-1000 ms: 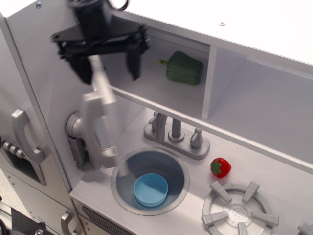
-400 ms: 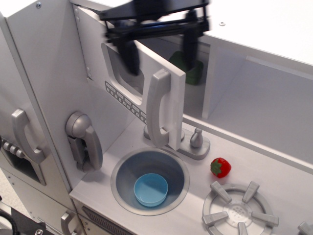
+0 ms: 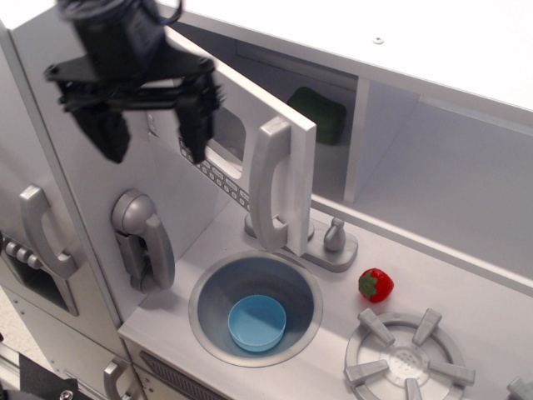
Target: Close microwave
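Partway there: microwave (image 3: 275, 158) door ajar at frame centre, end effector (image 3: 148, 132) spread open, empty, upper left, final push left.

The gripper (image 3: 150, 133) is all black, with a dull, matte surface. Its upper part is a dark round body, blurred, so small details there cannot be read. Under this body a flat black crossbar goes from side to side, made of thin bars that look like a linkage. Two black fingers (image 3: 193, 127) hang from the ends of the crossbar; they are thick and become narrower toward rounded tips. No cables, screws or markings can be made out on it, because the whole gripper is a little blurred.
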`<state>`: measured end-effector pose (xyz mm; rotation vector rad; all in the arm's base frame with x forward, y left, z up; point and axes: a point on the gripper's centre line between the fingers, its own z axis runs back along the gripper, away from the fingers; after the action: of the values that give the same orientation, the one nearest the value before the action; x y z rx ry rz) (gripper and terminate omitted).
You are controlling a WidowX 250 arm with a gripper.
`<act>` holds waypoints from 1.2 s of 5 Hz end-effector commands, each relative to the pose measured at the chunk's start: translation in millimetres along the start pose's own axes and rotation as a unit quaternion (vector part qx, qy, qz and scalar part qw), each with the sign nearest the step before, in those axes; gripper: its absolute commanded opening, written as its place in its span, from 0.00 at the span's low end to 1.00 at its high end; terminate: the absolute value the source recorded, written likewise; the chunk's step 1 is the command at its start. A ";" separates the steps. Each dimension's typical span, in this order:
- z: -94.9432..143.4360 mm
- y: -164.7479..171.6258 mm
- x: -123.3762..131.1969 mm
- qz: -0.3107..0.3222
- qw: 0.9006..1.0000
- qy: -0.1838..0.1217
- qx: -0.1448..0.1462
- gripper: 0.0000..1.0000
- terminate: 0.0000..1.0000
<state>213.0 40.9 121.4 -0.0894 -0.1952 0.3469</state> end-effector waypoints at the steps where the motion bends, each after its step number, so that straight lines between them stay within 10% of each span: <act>1: -37.0 16.9 29.7 0.042 0.997 -0.030 0.058 1.00 0.00; 4: -71.6 -6.9 68.3 0.064 0.994 -0.042 0.074 1.00 0.00; 6: -58.1 -25.4 80.9 0.054 0.995 -0.072 0.033 1.00 0.00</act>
<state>303.0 39.2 54.7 -0.0097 -0.2563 0.4704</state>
